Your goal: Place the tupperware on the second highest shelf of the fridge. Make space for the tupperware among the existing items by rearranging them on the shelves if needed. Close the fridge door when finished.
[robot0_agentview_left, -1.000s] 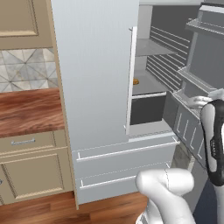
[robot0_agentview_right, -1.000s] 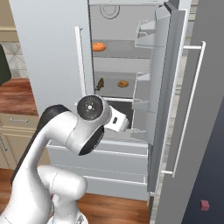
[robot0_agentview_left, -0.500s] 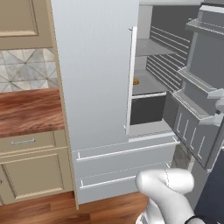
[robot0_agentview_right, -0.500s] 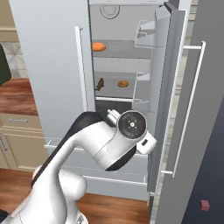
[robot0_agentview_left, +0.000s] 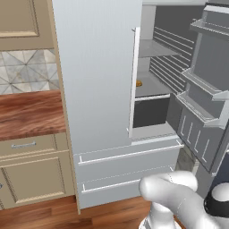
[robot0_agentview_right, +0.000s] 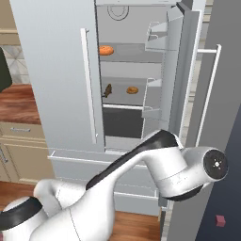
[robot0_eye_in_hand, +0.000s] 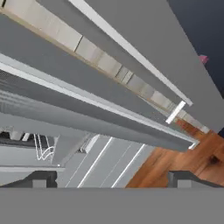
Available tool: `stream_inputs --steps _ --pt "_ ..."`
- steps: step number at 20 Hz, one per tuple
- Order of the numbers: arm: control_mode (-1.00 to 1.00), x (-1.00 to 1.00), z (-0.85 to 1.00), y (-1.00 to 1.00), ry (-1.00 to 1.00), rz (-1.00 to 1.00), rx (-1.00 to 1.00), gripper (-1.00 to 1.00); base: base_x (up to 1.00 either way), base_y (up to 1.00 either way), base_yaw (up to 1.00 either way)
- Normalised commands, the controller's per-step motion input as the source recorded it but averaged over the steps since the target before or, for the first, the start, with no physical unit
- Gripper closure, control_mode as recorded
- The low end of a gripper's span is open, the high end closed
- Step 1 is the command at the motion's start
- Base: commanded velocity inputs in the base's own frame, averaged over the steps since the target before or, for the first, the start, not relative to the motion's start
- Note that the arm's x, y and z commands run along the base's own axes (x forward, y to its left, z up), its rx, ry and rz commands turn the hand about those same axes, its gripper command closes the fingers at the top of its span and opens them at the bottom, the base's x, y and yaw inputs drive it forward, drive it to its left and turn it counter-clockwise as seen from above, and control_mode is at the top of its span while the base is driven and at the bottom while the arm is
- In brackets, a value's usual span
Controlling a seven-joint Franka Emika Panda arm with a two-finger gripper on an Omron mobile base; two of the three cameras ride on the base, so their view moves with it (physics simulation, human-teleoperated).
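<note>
Claw (robot0_eye_in_hand: 111, 179) gapes wide, seemingly just beside fridge (robot0_eye_in_hand: 109, 109) door's edge.

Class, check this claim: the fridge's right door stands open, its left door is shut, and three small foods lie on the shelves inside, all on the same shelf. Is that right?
Not quite. The foods are not all on one shelf. In the right base view one round orange food lies on a higher shelf, while the dark brown piece and another orange food lie on the shelf below. The rest about the fridge holds.
</note>
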Motion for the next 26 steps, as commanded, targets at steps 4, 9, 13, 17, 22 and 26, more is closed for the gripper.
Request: stream_inputs --steps 4,9,13,17,22,26 --pt "-1.00 0.11 -0.96 -0.97 0.00 -0.11 0.30 -1.00 0.00 0.00 0.00" --pt "-1.00 0.37 -0.22 -0.88 0.00 -0.03 0.30 -1.00 0.00 0.00 0.00" --pt "-1.00 0.53 -0.13 -0.74 0.00 0.00 0.31 -1.00 0.00 0.00 0.00" --pt "-1.00 0.61 -0.15 -0.43 0.03 0.01 0.27 -1.00 0.00 0.00 0.00" --pt "-1.00 0.64 -0.21 -0.20 0.02 0.00 0.21 -1.00 0.00 0.00 0.00" --pt "-1.00 0.58 -0.19 0.14 0.04 0.00 0.04 -1.00 0.00 0.00 0.00"
